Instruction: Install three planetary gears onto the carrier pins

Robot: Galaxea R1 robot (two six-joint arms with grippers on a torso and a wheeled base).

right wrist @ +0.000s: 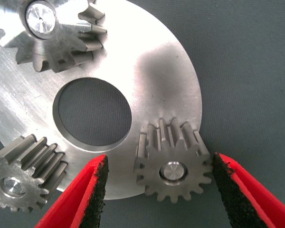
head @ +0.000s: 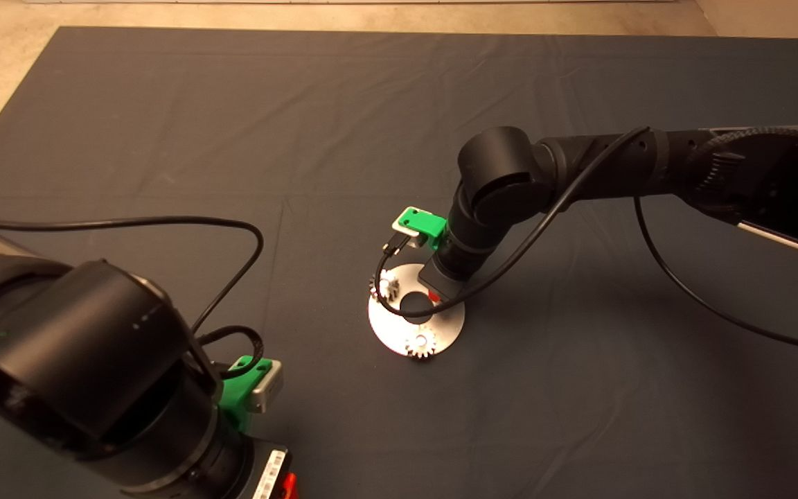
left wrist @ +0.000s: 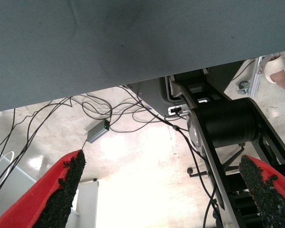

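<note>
A: Where did the planetary gears [right wrist: 173,166] stand?
B: All three on carrier pins [right wrist: 173,172] of the disc [right wrist: 166,80], mid-mat [head: 163,104]. My right gripper [right wrist: 156,190] straddled one, released; its cable [head: 399,305] crossed the disc.
A: The left gripper [left wrist: 161,190]?
B: Released, at the near left edge.
</note>
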